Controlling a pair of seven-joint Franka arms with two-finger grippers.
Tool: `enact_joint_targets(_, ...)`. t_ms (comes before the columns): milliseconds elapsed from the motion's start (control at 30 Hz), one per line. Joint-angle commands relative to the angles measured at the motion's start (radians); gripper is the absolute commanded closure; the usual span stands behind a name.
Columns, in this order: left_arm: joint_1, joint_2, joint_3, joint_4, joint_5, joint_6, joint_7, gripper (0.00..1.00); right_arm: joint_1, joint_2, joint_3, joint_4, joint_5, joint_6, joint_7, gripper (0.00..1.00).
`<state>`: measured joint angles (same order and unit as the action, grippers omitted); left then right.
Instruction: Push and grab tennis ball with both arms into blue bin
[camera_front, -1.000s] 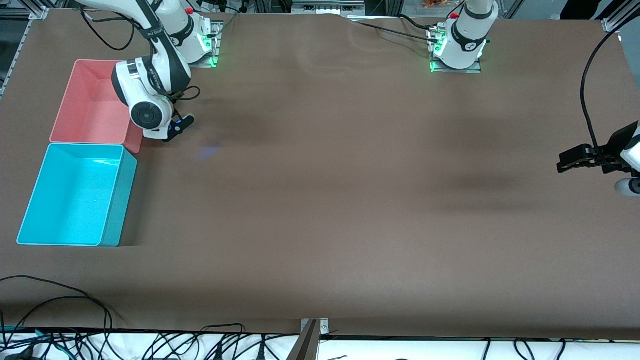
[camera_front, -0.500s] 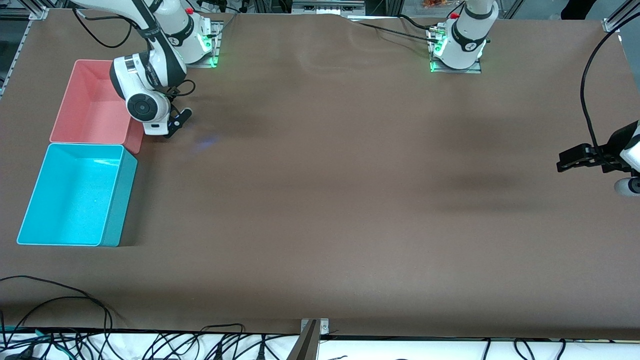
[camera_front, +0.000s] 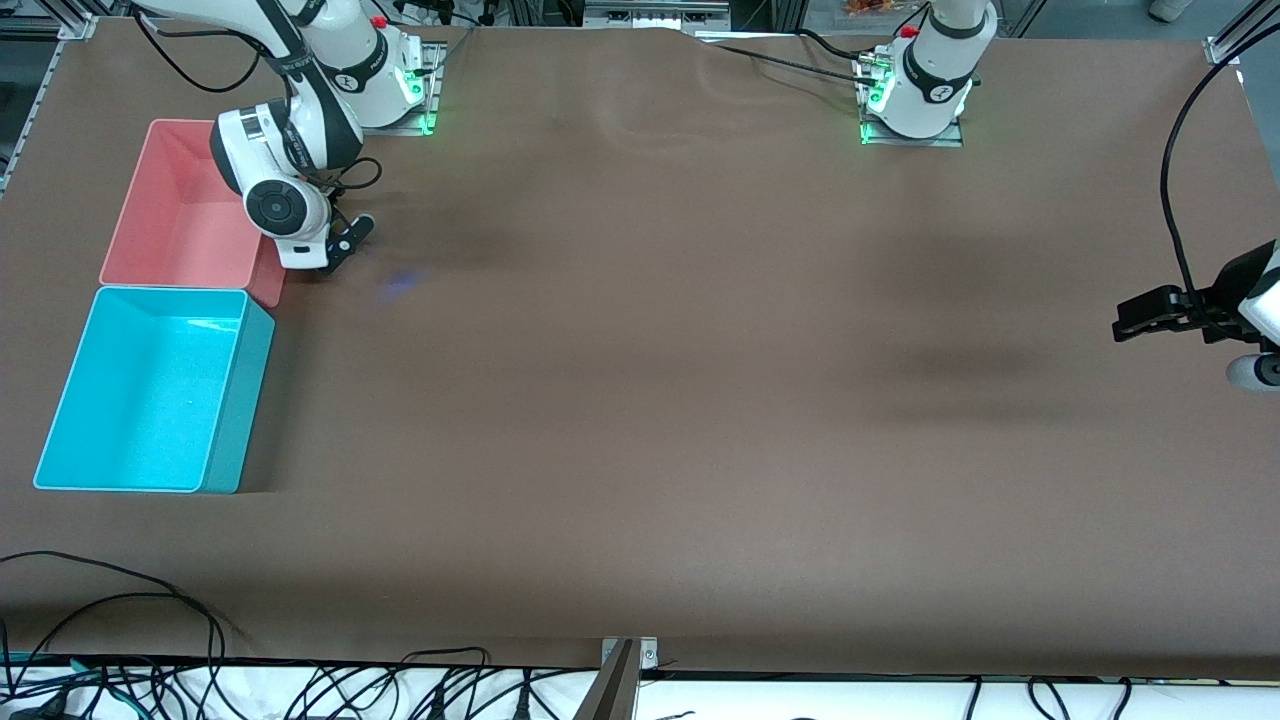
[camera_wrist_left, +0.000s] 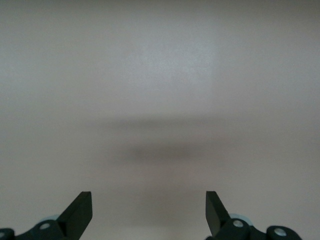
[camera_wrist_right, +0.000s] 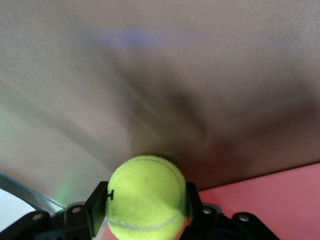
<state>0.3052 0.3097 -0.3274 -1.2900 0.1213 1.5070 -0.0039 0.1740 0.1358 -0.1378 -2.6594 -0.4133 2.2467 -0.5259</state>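
My workspace is one wide tabletop (camera_front: 650, 400) under a matte brown cover, slightly rippled toward the edge where my bases stand. Soft dark shadows smear across it, heaviest toward my left arm's end, and a faint bluish glint of light sits on the cover near the pink bin (camera_front: 180, 215). Green lamps glow on the two metal mounting plates (camera_front: 912, 135) along that edge. Aluminium frame rails (camera_front: 1230, 40) close the corners. Along the edge nearest the front camera runs a white strip strewn with tangled black cables (camera_front: 130, 610), with a metal bracket (camera_front: 628, 655) at its middle. Lighting is even and diffuse, from overhead
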Motion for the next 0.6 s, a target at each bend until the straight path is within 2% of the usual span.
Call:
enact_joint_targets(0, 0.003, -0.009, -0.002, 0.009, 0.015, -0.021, 0.015, 0.00, 0.004, -0.044, -0.008, -0.005, -0.019, -0.002, -0.011, 0.68)
enact_joint_targets(233, 0.003, -0.008, -0.002, 0.009, 0.015, -0.021, 0.016, 0.00, 0.005, -0.111, -0.005, 0.036, -0.007, -0.013, 0.000, 0.69)
enact_joint_targets(367, 0.003, -0.009, -0.001, 0.011, 0.015, -0.021, 0.016, 0.00, 0.007, -0.110, -0.005, 0.093, 0.050, -0.050, 0.000, 0.69)
enact_joint_targets(567, 0.003, -0.007, -0.001, 0.011, 0.017, -0.021, 0.015, 0.00, 0.007, -0.091, -0.005, 0.260, 0.128, -0.199, -0.002, 0.69)
